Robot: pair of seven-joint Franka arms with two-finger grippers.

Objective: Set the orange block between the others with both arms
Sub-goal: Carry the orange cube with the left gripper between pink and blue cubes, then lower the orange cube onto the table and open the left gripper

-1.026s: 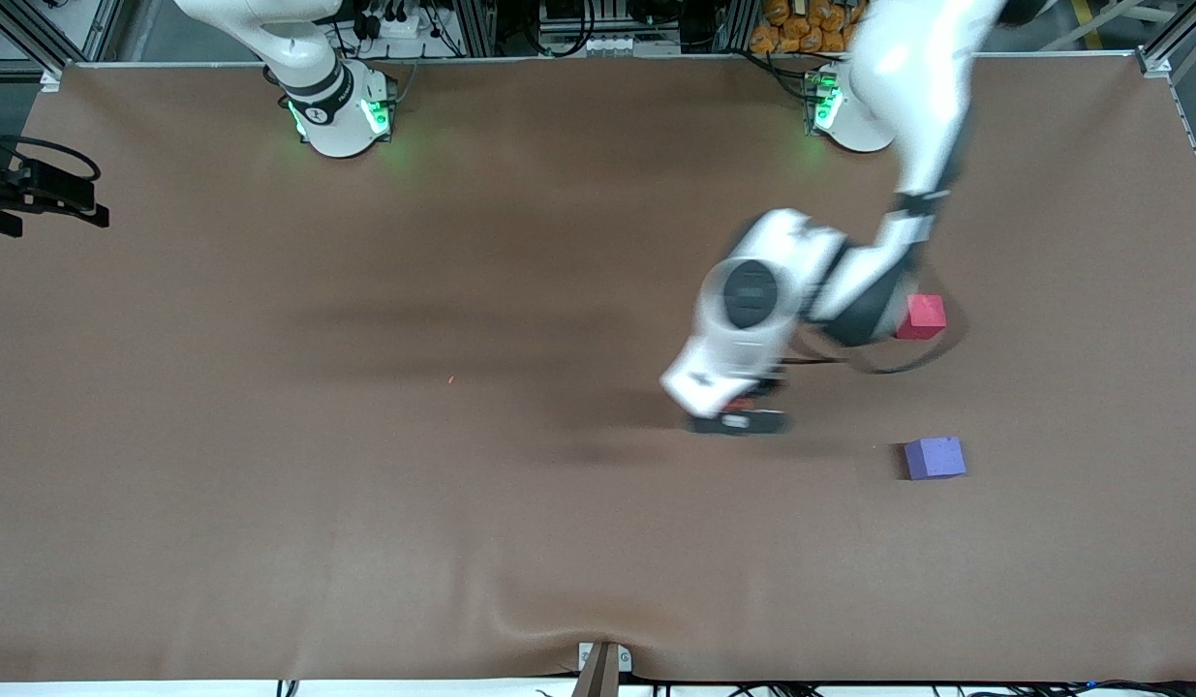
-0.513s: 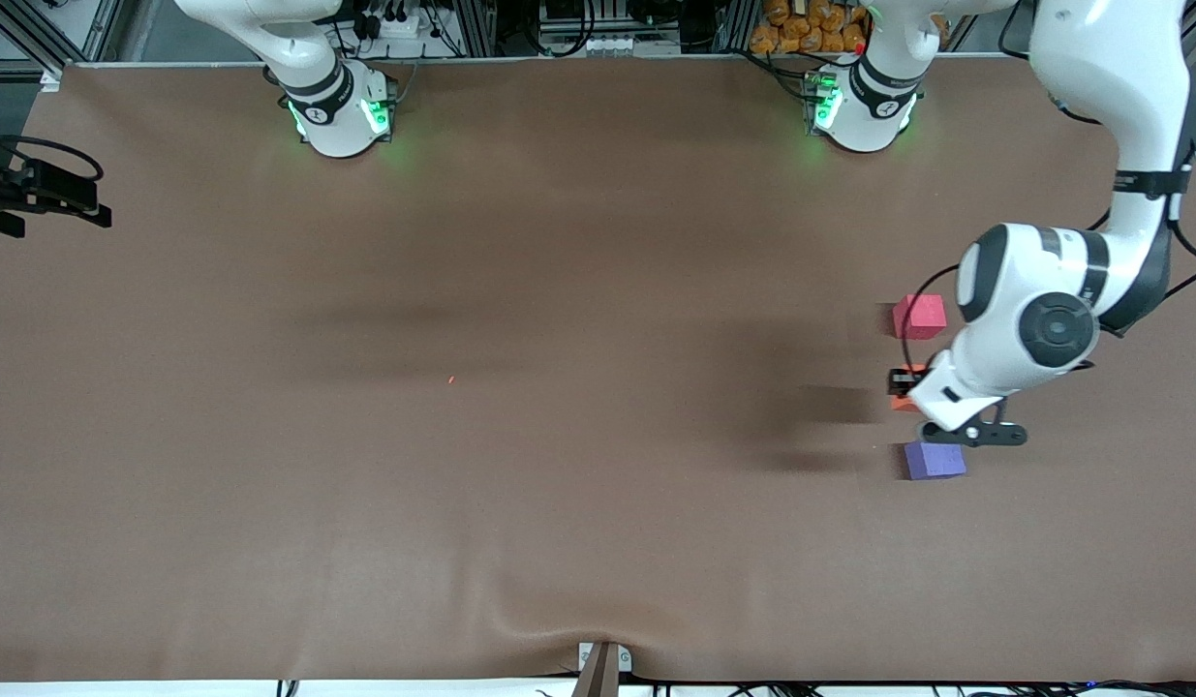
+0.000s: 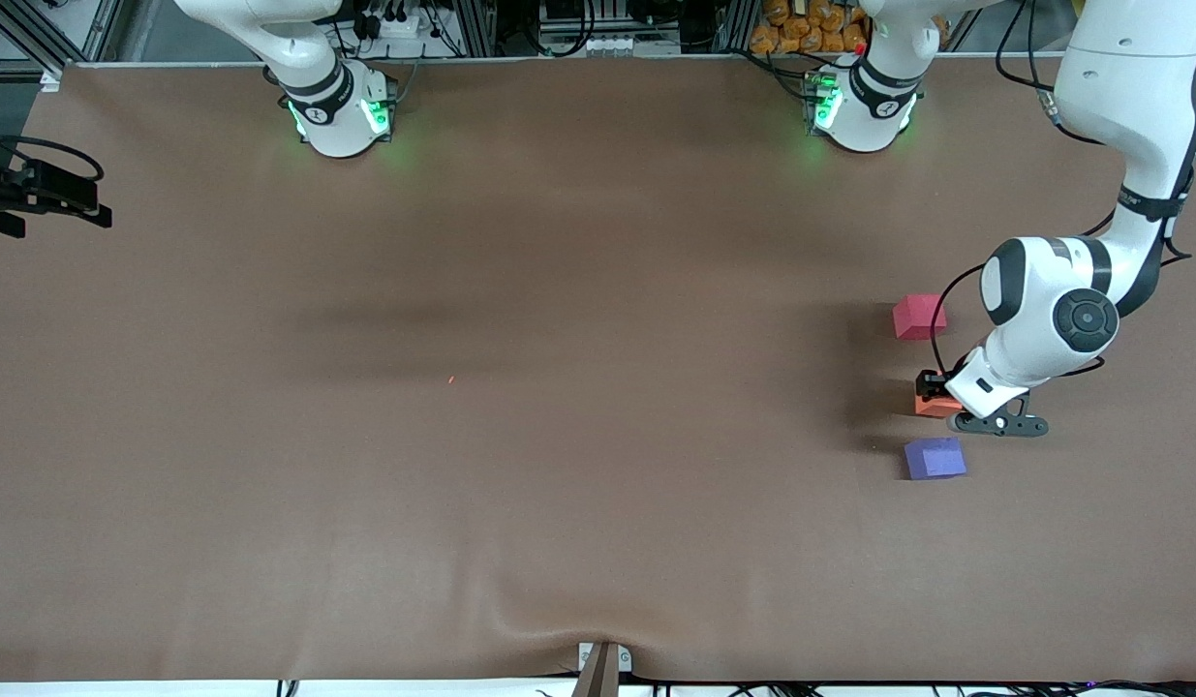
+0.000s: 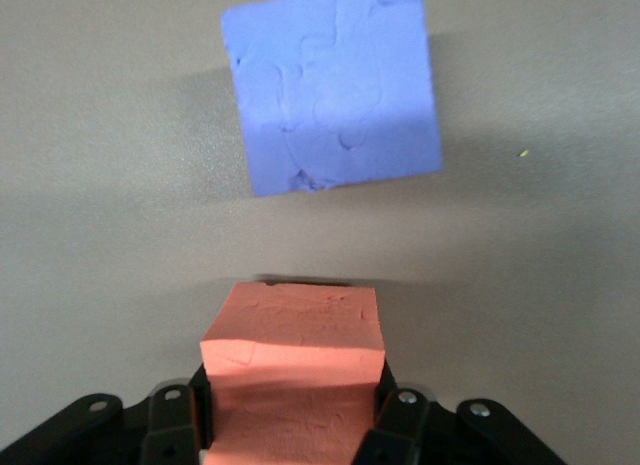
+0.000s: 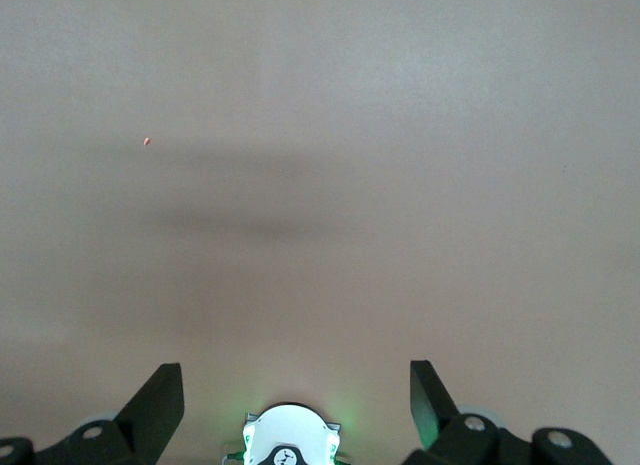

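Observation:
My left gripper (image 3: 938, 399) is shut on the orange block (image 3: 931, 406), holding it low over the table in the gap between the pinkish-red cube (image 3: 918, 317) and the purple-blue cube (image 3: 935, 458). The left wrist view shows the orange block (image 4: 295, 350) squeezed between both black fingers of the left gripper (image 4: 293, 403), with the purple-blue cube (image 4: 335, 90) just ahead of it on the cloth. I cannot tell if the block touches the table. My right gripper (image 5: 295, 385) hangs open and empty, high over the table; the front view shows it at the left edge.
Brown cloth covers the whole table (image 3: 559, 290). A tiny orange speck (image 3: 451, 379) lies mid-table. The black gripper juts in at the right arm's end. The cloth is wrinkled (image 3: 549, 620) near the front edge. The right arm's green-lit base (image 5: 290, 440) shows in its wrist view.
The left arm swung from mid-table toward its own end, carrying the orange block, and settled it between the two cubes. The right arm has not moved.

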